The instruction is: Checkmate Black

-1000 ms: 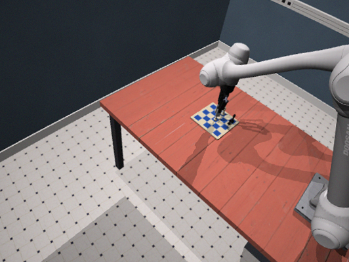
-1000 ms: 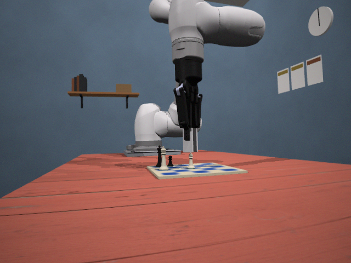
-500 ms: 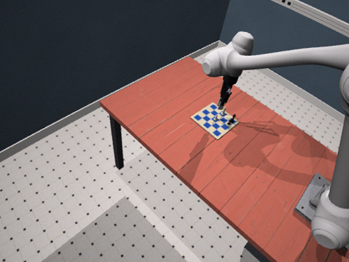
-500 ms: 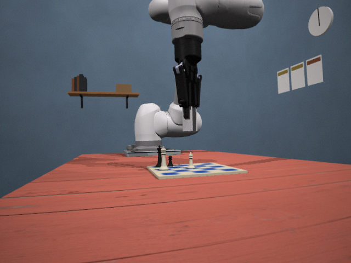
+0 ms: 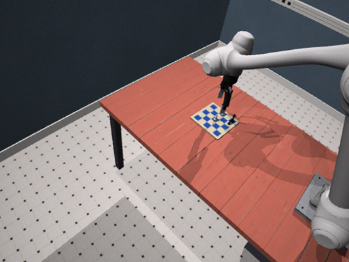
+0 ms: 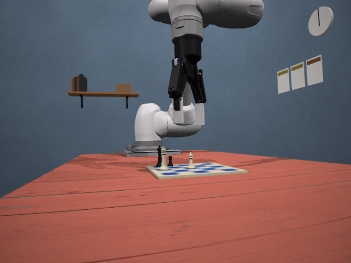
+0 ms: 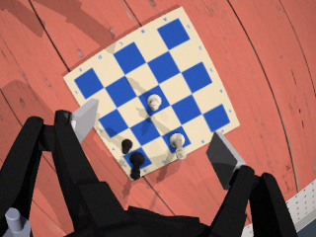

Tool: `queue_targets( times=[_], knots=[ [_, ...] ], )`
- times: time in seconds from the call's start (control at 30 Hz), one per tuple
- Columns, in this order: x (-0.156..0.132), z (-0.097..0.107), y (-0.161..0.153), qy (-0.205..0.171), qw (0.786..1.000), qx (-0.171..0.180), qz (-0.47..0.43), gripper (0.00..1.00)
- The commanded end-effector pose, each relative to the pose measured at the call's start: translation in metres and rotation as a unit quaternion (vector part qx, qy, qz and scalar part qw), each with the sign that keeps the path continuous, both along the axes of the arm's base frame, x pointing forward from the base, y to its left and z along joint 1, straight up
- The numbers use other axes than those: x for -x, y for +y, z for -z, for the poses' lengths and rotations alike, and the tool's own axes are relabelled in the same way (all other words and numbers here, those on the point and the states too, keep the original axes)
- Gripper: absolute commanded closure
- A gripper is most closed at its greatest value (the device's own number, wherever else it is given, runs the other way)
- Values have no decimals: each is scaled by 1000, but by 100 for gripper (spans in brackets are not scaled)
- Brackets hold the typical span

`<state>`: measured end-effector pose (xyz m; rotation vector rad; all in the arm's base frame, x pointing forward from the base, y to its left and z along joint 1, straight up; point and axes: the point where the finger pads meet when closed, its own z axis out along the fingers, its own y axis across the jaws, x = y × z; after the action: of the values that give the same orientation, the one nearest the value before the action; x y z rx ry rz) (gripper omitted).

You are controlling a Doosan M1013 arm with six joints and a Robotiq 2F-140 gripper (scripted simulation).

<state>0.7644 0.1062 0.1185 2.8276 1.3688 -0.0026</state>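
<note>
Claw [image 6: 188, 115] was spread wide, holding nothing, hanging high over board [image 6: 241, 171]. White bishop [image 7: 153, 102] stood upright on blue middle square, straight below claw. 4 pieces up.

small blue-and-cream chessboard [image 7: 197, 39] flat on the bench. four pieces, all upright. white piece with rounded top [image 7: 153, 101] near the board's middle, alone on its square. taller white piece [image 7: 177, 140] on an edge-row square. black pawn [image 7: 126, 145] and taller black piece [image 7: 136, 160] close together at the board's corner by the same edge.
</note>
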Motion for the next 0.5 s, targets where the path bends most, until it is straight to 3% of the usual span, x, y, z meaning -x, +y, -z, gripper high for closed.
queue_targets(
  times=[0.0,0.47],
  knots=[
    [0,0,0,0,1000,0,0,0],
    [0,-2,0,0,1000,0,0,0]
  ],
)
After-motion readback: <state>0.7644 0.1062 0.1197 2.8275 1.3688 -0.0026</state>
